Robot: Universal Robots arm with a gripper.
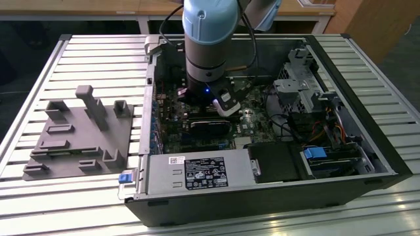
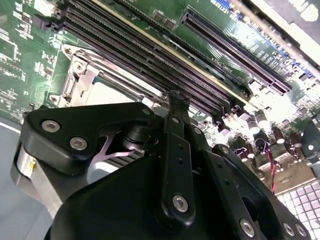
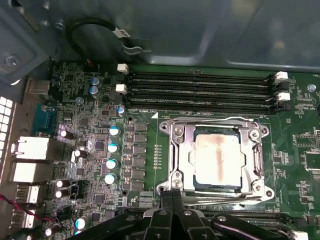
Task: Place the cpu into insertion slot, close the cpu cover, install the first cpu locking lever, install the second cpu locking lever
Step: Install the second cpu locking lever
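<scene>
End effector (image 3: 172, 197): black fingers pressing together, holding nothing | silvery-grey square cpu (image 3: 217, 161) lying under thin metal cpu cover (image 3: 216, 125), at 1 o'clock from fingertips, near

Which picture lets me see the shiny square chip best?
The first wrist view: the cpu faces the camera whole, sitting in its socket with the cpu cover framing it. In the second wrist view the gripper hides most of it. In the exterior view the arm stands over that spot.
</scene>
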